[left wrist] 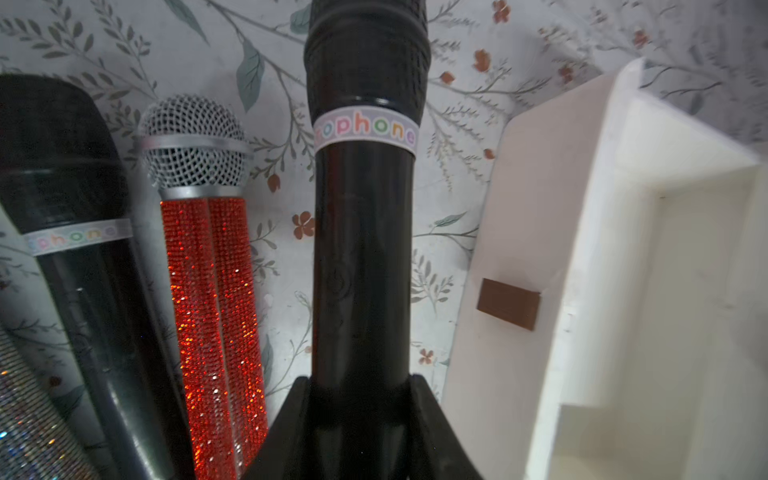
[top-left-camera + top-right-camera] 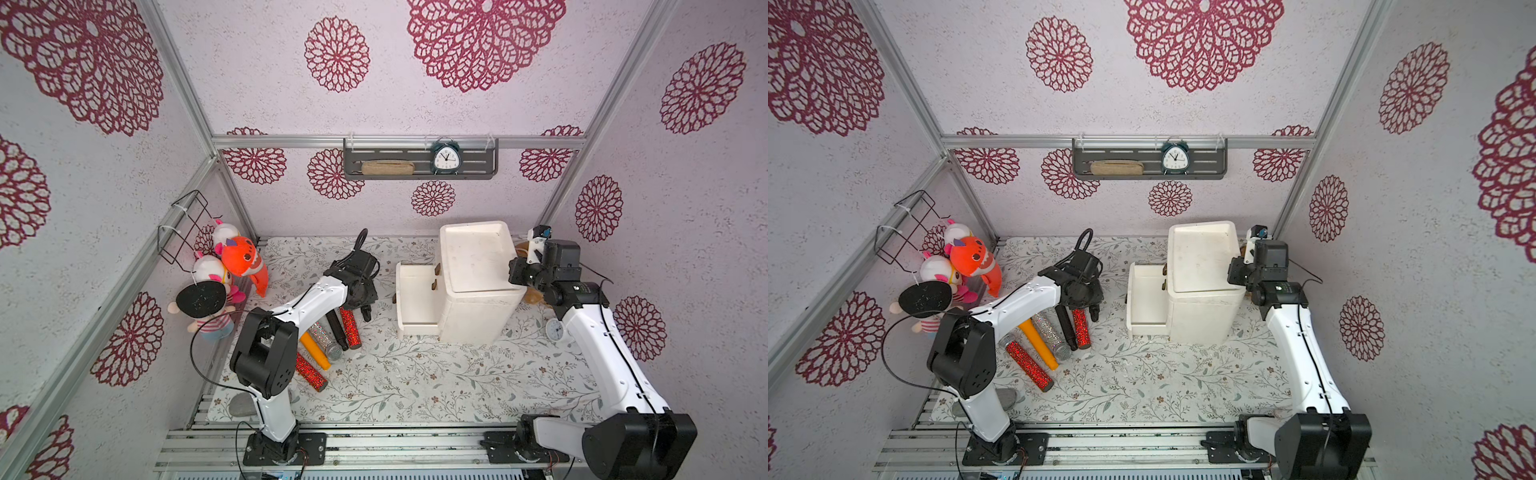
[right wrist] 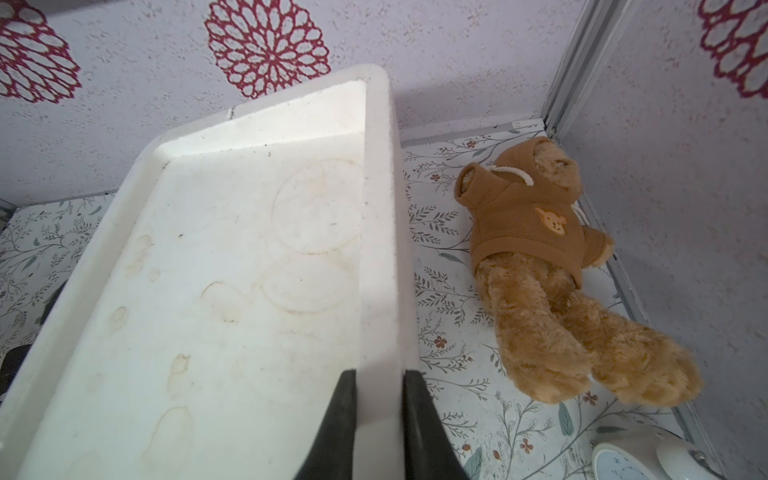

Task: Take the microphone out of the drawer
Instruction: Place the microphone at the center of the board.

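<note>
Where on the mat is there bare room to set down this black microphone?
Widest bare mat: the near stretch between the microphone row and the right arm, in front of the drawer unit. Crowded around the row, and by the teddy bear and white clock.

Top views overhead (same whole table [image 2: 415,374]); wrist views close.

Lighting bright, even and diffuse, shadows faint; top views sharp, mild wide-angle stretch at edges; left wrist view dimmer, black microphone [image 1: 362,249] soft at its near end, red sequinned microphone [image 1: 216,316] sparkling; right wrist view well exposed on white cabinet top [image 3: 232,257].
</note>
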Tool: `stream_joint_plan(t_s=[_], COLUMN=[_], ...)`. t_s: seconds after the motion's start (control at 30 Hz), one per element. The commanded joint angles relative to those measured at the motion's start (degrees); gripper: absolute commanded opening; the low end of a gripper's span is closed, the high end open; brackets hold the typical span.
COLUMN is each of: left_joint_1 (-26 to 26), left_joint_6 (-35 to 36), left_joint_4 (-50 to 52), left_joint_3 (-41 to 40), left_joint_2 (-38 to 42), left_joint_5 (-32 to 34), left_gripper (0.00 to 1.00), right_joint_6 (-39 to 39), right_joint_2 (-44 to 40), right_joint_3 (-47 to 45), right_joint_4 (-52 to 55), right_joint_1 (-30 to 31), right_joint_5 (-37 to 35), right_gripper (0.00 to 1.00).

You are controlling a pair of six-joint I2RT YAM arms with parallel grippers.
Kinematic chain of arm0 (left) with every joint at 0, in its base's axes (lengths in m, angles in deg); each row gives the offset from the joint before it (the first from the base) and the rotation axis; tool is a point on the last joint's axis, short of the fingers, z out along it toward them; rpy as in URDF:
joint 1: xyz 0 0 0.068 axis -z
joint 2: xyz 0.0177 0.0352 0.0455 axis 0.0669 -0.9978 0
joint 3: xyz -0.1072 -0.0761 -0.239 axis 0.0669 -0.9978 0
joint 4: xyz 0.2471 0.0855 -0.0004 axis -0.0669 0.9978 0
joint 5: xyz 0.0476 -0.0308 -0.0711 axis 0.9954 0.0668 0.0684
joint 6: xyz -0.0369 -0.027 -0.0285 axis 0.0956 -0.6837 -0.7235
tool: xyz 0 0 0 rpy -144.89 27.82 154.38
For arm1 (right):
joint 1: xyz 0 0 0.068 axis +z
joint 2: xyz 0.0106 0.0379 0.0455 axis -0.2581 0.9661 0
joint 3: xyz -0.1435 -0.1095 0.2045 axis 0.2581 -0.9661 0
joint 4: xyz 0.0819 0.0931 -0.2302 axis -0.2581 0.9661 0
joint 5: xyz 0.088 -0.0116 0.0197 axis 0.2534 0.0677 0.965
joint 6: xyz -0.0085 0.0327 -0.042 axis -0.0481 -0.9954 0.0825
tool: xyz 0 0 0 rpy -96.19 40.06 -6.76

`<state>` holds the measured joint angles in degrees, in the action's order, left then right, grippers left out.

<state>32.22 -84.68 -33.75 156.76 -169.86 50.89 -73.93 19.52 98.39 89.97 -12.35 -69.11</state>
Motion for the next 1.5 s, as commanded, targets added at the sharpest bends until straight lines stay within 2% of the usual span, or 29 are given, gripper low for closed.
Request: stream_joint_plan(t_s=[0.0,0.5,0.6,0.77,0.9,1.13,1.23,1.47], left_joint_1=[1.00,1.44,1.42,1.45,1.33,1.33,1.46,1.47], left_joint_6=[-2.17,-1.64,-1.91,-1.82,-1.82,-1.71,-0.89,1.27], left_joint_4=[-0.86,1.87,2.68,3.55,3.90,4.65,3.99,5.16], left_joint_3=[-1.17,-0.09,0.49,1.53,1.65,2.22,2.31,4.17], left_joint_2=[-1.93,-8.02,-10.09,-11.74,-11.51,-9.66,-8.12,-3.96], left_joint_5=[5.35,6.56,6.29,5.57,5.57,5.54,5.02,4.45], left_gripper=[0.00,0.00,0.11,0.22,0.36,0.55,0.61,0.63], right_joint_6=[-3.13,-2.70,-2.39,-2.35,-2.35,-2.00,-1.88,-1.75], right_joint_2=[-2.31,-2.74,-2.58,-2.37,-2.29,-2.02,-1.93,-1.92], right_joint_3=[5.56,6.03,6.41,6.49,6.54,7.09,7.26,7.48], right_joint_4=[-10.97,-9.90,-9.71,-9.69,-9.83,-9.54,-9.48,-9.45], right_joint_1=[1.31,2.40,2.51,2.66,2.75,2.84,2.87,2.92], right_joint_5=[3.81,2.94,2.73,2.69,2.68,2.61,2.44,2.51], right_gripper=[0.00,0.00,0.00,0.00,0.00,0.00,0.00,0.00])
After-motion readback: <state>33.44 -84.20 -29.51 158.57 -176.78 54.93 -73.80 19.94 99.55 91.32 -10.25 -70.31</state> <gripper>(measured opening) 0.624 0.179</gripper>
